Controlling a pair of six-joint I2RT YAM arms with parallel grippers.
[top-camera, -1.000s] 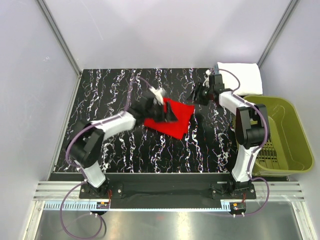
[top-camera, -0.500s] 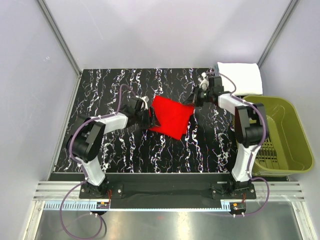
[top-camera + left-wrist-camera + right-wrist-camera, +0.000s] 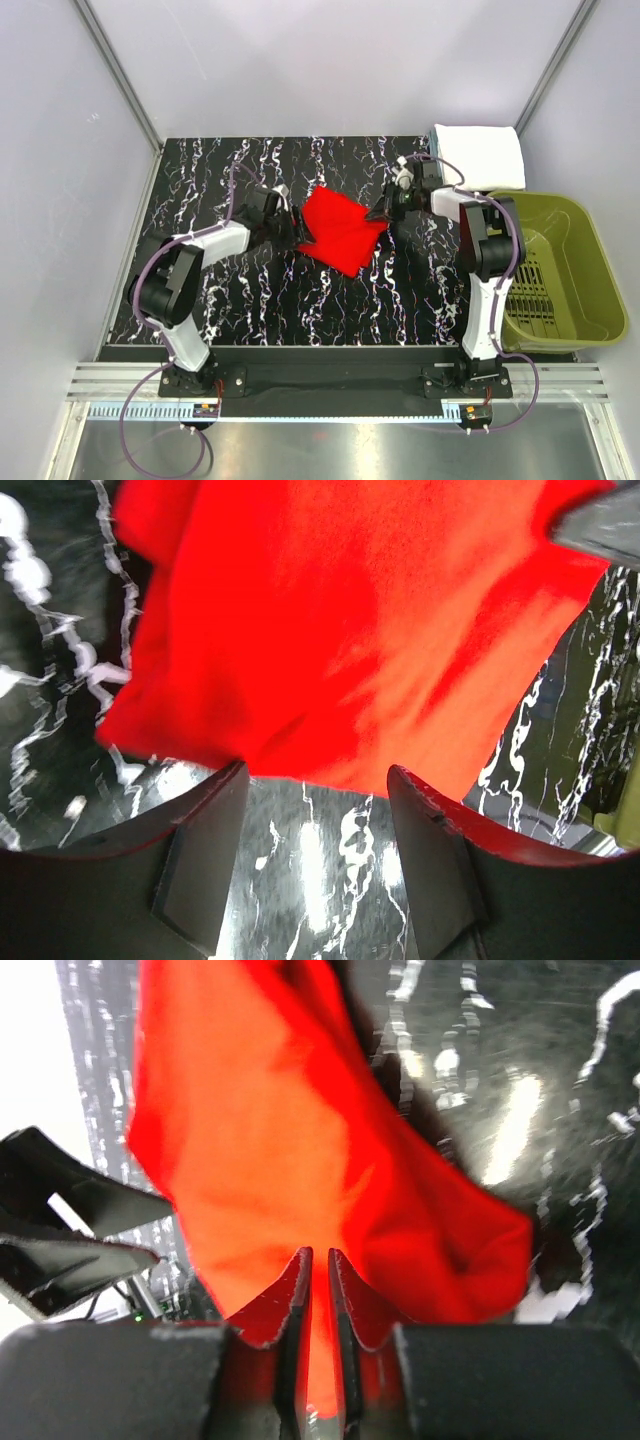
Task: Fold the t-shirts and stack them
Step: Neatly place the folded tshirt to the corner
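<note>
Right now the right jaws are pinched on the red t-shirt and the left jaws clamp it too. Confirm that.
Not quite: the left jaws stand open, with bare table between them and the red t-shirt just ahead, as the left wrist view shows. The right jaws are pinched on it.

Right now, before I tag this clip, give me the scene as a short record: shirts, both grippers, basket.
red t-shirt: unfolded and rumpled, mid-table between the two arms
white folded shirt: at the far right corner, apart from the red one
left gripper: jaws apart at the red shirt's edge, bare table between them
right gripper: jaws pinched on red cloth
basket: olive green, beside the table's right edge
table: black with white veining
</note>
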